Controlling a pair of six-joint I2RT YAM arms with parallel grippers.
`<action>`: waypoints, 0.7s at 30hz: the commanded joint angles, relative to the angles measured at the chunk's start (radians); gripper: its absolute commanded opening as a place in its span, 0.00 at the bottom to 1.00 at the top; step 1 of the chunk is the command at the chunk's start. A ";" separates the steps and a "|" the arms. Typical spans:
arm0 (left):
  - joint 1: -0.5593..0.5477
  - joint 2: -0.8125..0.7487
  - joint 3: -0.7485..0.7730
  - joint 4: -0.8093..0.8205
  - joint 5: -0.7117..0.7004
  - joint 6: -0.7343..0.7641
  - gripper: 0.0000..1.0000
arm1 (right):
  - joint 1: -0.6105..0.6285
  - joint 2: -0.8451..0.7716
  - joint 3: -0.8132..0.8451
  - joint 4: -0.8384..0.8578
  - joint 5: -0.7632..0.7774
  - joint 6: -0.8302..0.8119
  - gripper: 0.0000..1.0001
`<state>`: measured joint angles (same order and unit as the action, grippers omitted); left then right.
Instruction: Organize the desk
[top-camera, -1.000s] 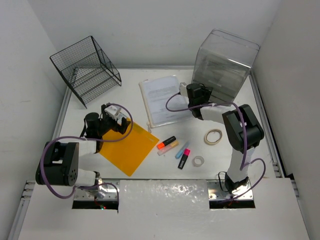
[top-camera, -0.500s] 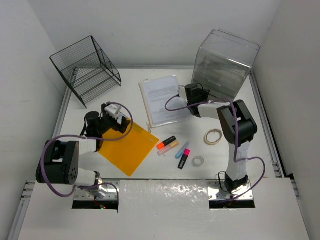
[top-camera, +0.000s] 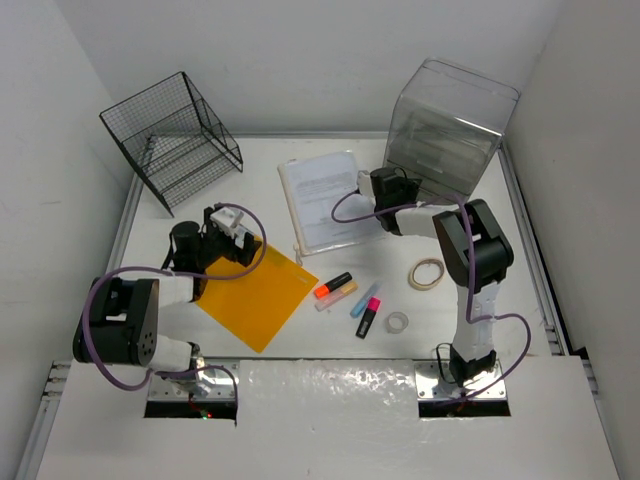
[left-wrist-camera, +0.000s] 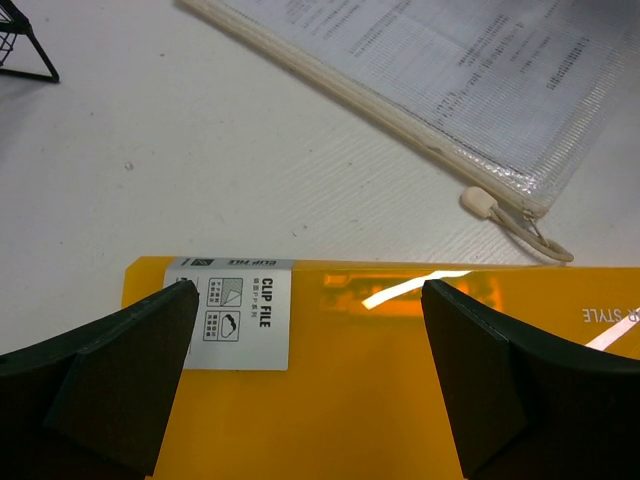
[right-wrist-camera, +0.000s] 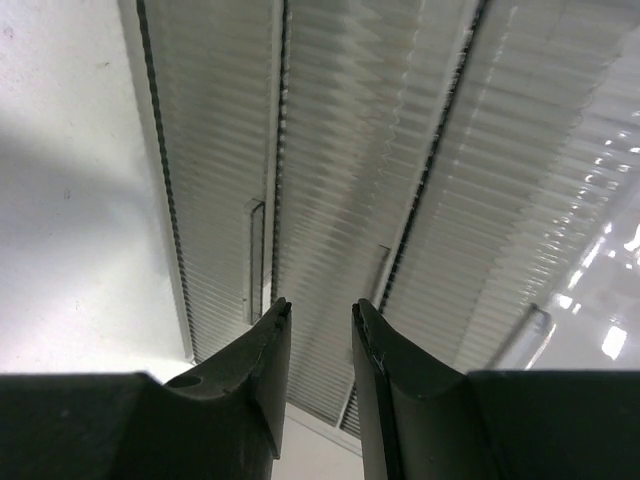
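The white desk (top-camera: 480, 300) holds an orange clip file (top-camera: 255, 290) at the near left. My left gripper (top-camera: 243, 247) hovers low over the file's far corner. In the left wrist view the left gripper (left-wrist-camera: 308, 292) is wide open and empty, its fingertips straddling the file (left-wrist-camera: 380, 390) and its white label (left-wrist-camera: 232, 315). My right gripper (top-camera: 395, 175) is at the front of the clear drawer box (top-camera: 445, 125). In the right wrist view the right gripper (right-wrist-camera: 321, 308) is slightly open with nothing between the jaws, facing the ribbed drawer fronts (right-wrist-camera: 340, 150).
A mesh zip pouch of papers (top-camera: 322, 195) lies mid-desk, also in the left wrist view (left-wrist-camera: 470, 70). Several highlighters (top-camera: 350, 300) lie near the front, with two tape rolls (top-camera: 427, 272) (top-camera: 397, 322). A black wire rack (top-camera: 175, 140) stands back left.
The right arm's elbow has shifted a little left and the right gripper has edged closer to the drawer box. The left arm has barely moved.
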<state>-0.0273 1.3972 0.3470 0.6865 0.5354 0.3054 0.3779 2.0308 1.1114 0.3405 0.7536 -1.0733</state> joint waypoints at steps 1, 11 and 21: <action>-0.002 0.014 0.047 0.013 0.009 0.001 0.93 | 0.022 -0.087 -0.002 0.091 0.035 -0.010 0.30; -0.002 0.016 0.053 -0.002 0.008 0.004 0.93 | 0.016 -0.055 0.008 0.124 0.032 -0.045 0.30; -0.002 0.026 0.067 -0.028 0.012 0.014 0.93 | 0.001 -0.006 0.053 0.086 0.038 -0.024 0.31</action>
<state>-0.0273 1.4174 0.3779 0.6434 0.5358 0.3065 0.3897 2.0216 1.1118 0.4091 0.7773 -1.1095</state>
